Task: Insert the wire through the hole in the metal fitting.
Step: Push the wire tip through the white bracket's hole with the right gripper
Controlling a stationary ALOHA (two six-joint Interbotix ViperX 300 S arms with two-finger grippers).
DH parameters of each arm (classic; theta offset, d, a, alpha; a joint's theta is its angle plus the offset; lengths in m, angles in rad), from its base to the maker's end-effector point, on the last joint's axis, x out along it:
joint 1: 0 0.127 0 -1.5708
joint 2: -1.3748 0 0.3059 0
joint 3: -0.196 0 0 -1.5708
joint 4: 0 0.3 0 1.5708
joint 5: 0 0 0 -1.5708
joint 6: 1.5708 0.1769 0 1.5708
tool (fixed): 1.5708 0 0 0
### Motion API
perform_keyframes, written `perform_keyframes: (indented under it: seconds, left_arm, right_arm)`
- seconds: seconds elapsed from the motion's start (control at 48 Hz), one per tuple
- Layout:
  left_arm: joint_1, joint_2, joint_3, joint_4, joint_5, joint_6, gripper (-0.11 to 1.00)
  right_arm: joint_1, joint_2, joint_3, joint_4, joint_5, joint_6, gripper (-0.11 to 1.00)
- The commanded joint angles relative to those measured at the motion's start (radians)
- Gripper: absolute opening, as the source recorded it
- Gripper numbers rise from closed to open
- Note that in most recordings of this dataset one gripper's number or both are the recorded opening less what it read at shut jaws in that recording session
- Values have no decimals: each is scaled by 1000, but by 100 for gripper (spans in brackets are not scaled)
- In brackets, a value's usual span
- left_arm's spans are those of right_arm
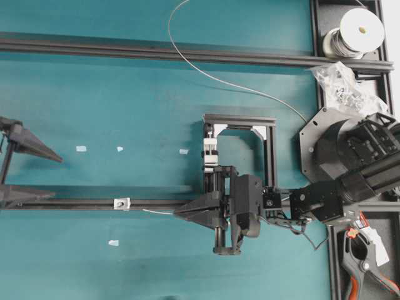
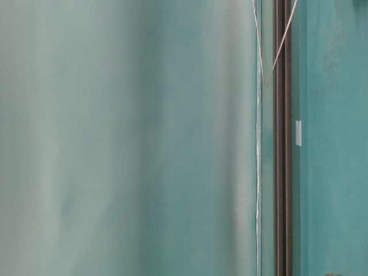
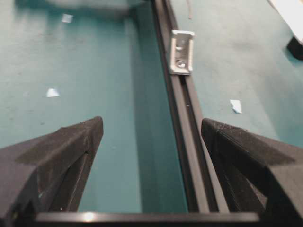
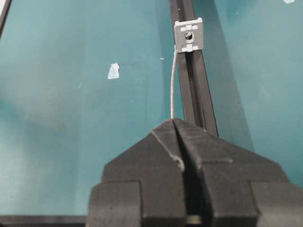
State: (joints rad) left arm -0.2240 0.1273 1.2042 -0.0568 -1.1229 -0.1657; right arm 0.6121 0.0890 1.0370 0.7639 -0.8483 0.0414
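Note:
The metal fitting is a tiny silvery bracket sitting on the lower black rail. In the right wrist view the fitting faces me, and its hole is a dark spot in the middle. My right gripper is shut on the thin grey wire. The wire's free end reaches up beside the fitting's lower left edge, outside the hole. From above, the right gripper is right of the fitting, with the wire sticking out leftward. My left gripper is open and empty, straddling the rail short of the fitting.
The wire runs from a white-topped spool in a long loop over the upper rail. A black frame holds a white block. A bag of parts, an orange-handled tool and tape scraps lie around.

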Motion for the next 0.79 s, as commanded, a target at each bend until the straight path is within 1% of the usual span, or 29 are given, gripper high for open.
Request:
perform_keyframes:
  seconds: [0.0, 0.312, 0.77]
  left_arm:
    - [-14, 8, -26, -5, -12, 0, 61]
    - [-20, 104, -84, -5, -14, -2, 61]
    - [-20, 110, -98, -5, -14, -2, 61]
  right_arm:
    - [-2, -8, -11, -3, -5, -2, 1]
    - [-2, 0, -14, -2, -2, 0, 1]
    - [-32, 18, -31, -3, 14, -2, 1]
